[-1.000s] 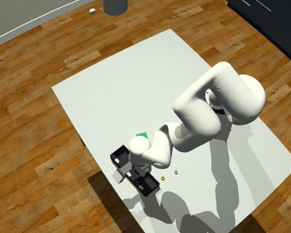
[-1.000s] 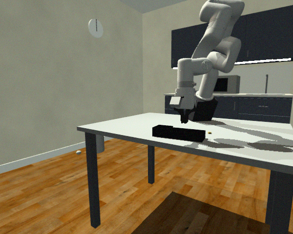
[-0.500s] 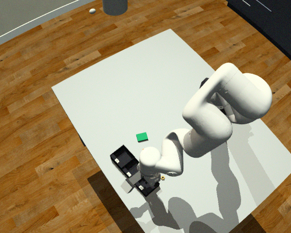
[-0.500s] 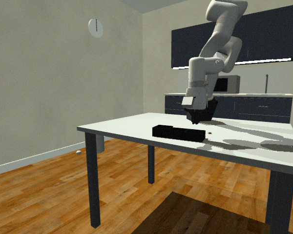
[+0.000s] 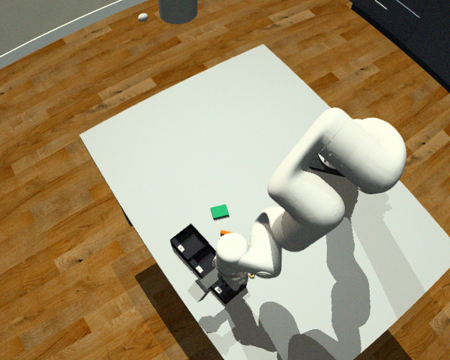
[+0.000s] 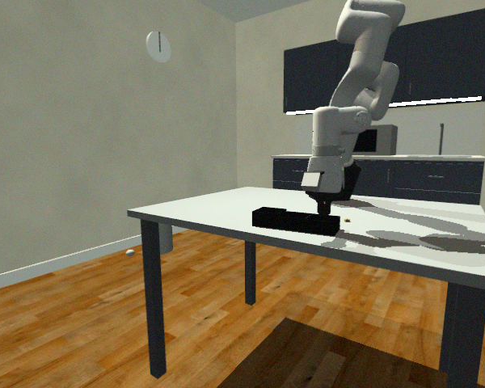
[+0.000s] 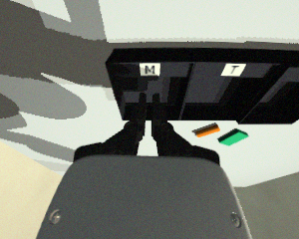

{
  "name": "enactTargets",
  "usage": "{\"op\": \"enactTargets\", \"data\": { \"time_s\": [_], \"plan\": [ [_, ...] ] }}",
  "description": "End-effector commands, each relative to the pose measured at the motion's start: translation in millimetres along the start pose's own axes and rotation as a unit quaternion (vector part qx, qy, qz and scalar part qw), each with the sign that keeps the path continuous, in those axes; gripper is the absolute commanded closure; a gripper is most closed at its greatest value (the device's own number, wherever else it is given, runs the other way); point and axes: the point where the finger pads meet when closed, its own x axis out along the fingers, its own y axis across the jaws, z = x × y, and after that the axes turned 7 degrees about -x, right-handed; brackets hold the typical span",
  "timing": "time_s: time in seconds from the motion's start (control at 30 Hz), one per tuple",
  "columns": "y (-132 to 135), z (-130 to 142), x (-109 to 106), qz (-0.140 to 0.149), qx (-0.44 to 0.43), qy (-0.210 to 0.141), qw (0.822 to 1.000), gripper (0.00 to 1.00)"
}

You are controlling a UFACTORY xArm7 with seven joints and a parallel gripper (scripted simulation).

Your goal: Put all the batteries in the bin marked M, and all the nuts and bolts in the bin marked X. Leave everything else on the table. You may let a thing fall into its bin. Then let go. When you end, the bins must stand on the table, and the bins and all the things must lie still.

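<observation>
A black row of three bins point(image 5: 186, 236) point(image 6: 293, 223) stands near the table's front left edge. In the wrist view the bin marked M point(image 7: 117, 85) is at the left end, T point(image 7: 233, 70) is in the middle, and the X bin point(image 7: 289, 100) is at the right and partly cut off. My gripper point(image 7: 149, 103) point(image 6: 324, 210) hangs low over the M bin, with its fingers close together and nothing visible between them. An orange and black battery point(image 5: 226, 232) point(image 7: 205, 130) lies on the table beside the bins. A small yellow nut point(image 5: 251, 274) point(image 6: 347, 218) lies near my wrist.
A flat green block point(image 5: 219, 211) point(image 7: 233, 136) lies on the white table point(image 5: 217, 116) next to the battery. The arm hides part of the table right of the bins. The table's edge runs close in front of the bin row.
</observation>
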Motion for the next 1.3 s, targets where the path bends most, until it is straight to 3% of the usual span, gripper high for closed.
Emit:
{"op": "enactTargets", "data": {
  "time_s": [0.0, 0.27, 1.27],
  "plan": [
    [0.6, -2.6, 7.9, 0.001, 0.0, 0.003, 1.0, 0.93],
    [0.6, -2.7, 27.3, 0.001, 0.0, 0.003, 1.0, 0.93],
    [0.7, -2.7, 27.2, 0.001, 0.0, 0.003, 1.0, 0.93]
  ]
}}
